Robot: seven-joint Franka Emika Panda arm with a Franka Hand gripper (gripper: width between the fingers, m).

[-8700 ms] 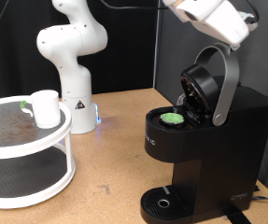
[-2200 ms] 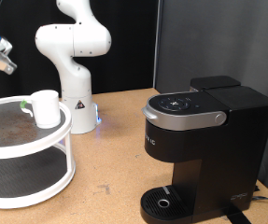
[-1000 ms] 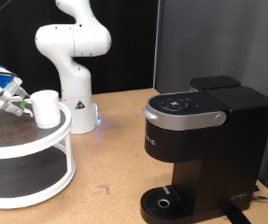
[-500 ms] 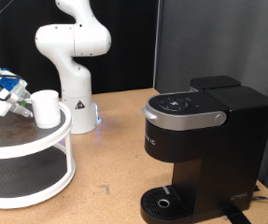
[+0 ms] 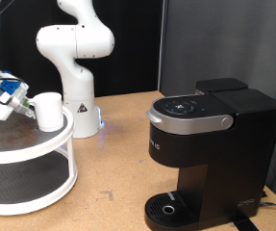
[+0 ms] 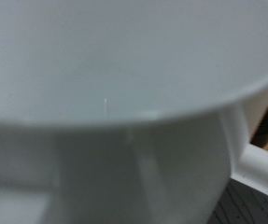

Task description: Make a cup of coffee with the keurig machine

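The white cup (image 5: 49, 112) stands on the top tier of a round white two-tier stand (image 5: 68, 144) at the exterior view's left. My gripper (image 5: 26, 108) comes in from the left edge, and its fingertips are right against the cup's left side. The wrist view is filled by the cup's white wall and rim (image 6: 105, 103), with the stand's rim at one side, and my fingers do not show there. The black keurig machine (image 5: 214, 154) stands at the right with its lid down and its silver handle (image 5: 186, 119) lowered. The pod is hidden.
A small white robot arm (image 5: 75, 53) on a base stands behind the stand, next to the cup. The machine's round drip base (image 5: 166, 207) is bare. Open wooden tabletop (image 5: 118, 173) lies between the stand and the machine.
The machine's lid, open with a green pod showing 8.7 s ago, is now shut. My gripper has left the machine, come down at the left, and edged rightwards up to the cup.
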